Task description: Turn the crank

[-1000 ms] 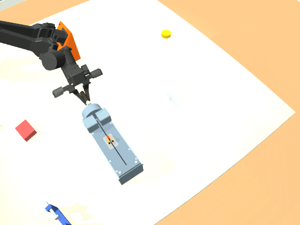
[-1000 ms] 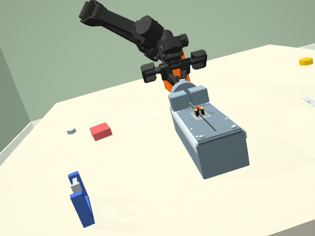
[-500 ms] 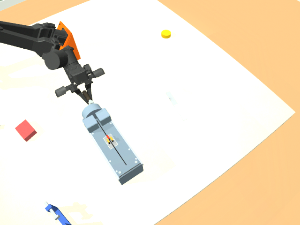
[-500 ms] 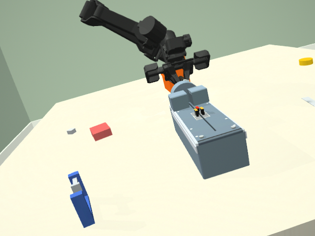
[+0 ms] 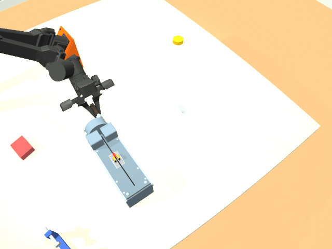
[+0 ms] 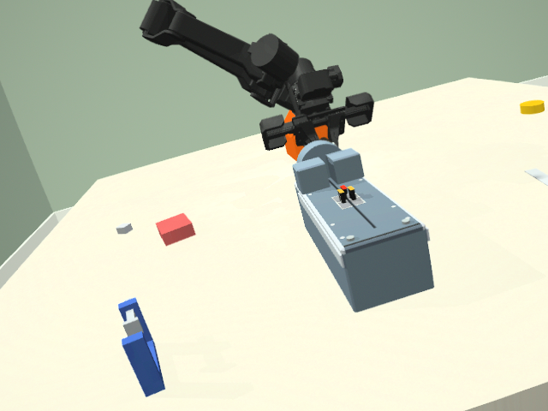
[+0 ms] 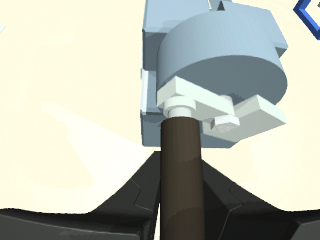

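A grey-blue box machine (image 5: 125, 171) (image 6: 376, 260) (image 7: 155, 20) lies on the table with a long black slot on top. Its round crank disc (image 5: 94, 125) (image 6: 313, 152) (image 7: 220, 60) is at the end toward the arm's base, with a pale crank arm (image 7: 220, 108) and a dark brown handle (image 5: 93, 109) (image 7: 182, 187). My gripper (image 5: 94, 110) (image 7: 182, 227) is shut on the handle. The slide's red pointer (image 5: 114, 154) (image 6: 343, 187) sits just toward the crank from the two brass marks (image 5: 116, 158) (image 6: 346, 191), slightly short of level in the top view.
A red block (image 5: 22, 147) (image 6: 175, 228) lies left of the machine. A yellow disc (image 5: 178, 40) (image 6: 532, 106) is far off. A blue bracket (image 5: 56, 238) (image 6: 139, 345) (image 7: 308, 10) and a small grey piece (image 6: 124, 228) lie on the table. The arm's orange base (image 5: 70, 48) is behind.
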Tool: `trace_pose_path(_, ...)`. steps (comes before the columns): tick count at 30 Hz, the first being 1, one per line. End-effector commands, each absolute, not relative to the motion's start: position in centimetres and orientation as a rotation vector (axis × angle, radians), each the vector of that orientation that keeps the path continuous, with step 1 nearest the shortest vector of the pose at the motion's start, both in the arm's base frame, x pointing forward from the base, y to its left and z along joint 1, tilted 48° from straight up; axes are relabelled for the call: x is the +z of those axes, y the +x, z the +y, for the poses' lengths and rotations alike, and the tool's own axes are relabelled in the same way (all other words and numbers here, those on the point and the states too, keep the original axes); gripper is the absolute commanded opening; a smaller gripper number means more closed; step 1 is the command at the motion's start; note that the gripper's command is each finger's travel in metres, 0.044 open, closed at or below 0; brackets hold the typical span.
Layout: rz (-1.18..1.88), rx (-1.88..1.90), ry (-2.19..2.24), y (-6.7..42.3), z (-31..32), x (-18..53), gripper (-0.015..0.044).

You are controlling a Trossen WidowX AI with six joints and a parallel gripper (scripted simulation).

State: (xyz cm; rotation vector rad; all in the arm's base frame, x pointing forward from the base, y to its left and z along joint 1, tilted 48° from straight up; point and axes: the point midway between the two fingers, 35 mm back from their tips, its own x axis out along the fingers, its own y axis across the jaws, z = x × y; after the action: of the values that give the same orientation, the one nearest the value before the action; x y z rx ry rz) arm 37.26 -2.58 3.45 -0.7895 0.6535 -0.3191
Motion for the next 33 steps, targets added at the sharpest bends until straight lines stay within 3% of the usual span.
trace_pose_path(1,0.664,-0.306,-0.792,37.3,-2.9,2.5,0.0000)
trace_pose_path(33,0.664,-0.306,-0.794,37.5,-5.0,1.5,0.0000)
